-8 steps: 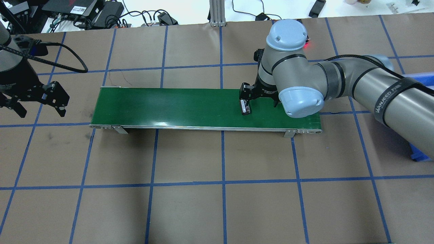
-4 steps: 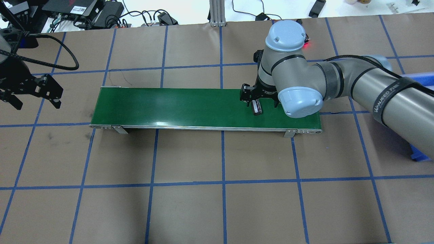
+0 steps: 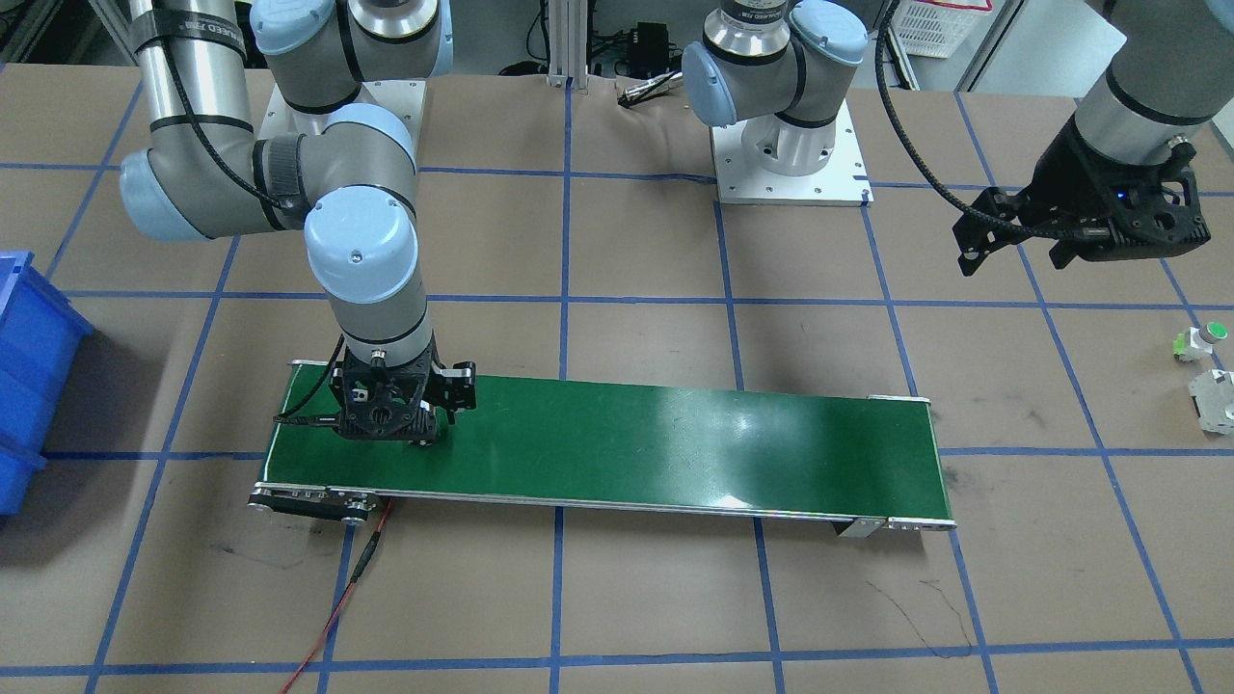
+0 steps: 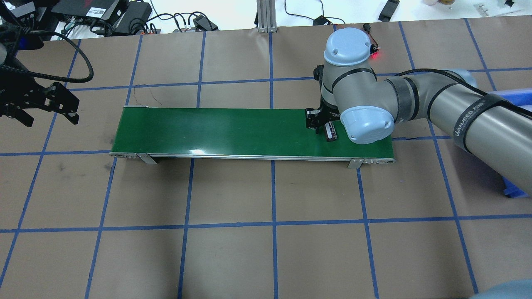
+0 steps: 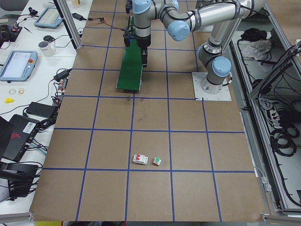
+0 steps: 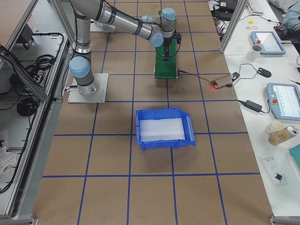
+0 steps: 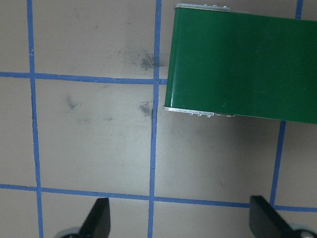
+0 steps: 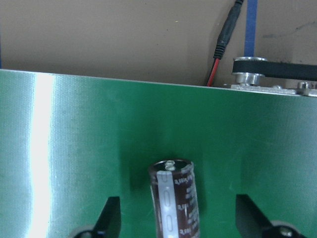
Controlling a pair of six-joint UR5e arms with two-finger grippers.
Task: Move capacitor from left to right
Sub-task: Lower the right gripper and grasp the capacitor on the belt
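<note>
The capacitor (image 4: 331,132) is a stubby black cylinder with pale printing. It lies on its side near the right end of the green belt (image 4: 216,128). In the right wrist view the capacitor (image 8: 173,198) lies between the two spread fingers, with a gap on each side. My right gripper (image 4: 322,124) hangs open low over the belt around it. In the front view my right gripper (image 3: 416,436) hides the capacitor. My left gripper (image 4: 49,118) is open and empty, off the belt's left end; it also shows in its own wrist view (image 7: 181,223).
A blue bin (image 6: 161,129) stands on the table beyond the belt's right end. A small white part with a green cap (image 3: 1200,342) and a white-grey block (image 3: 1215,395) lie on the table's left side. A red and black cable (image 3: 357,569) runs from the belt's motor end.
The capacitor has moved right along the belt, and my right gripper has moved right with it, still open. My left gripper has stayed at the far left.
</note>
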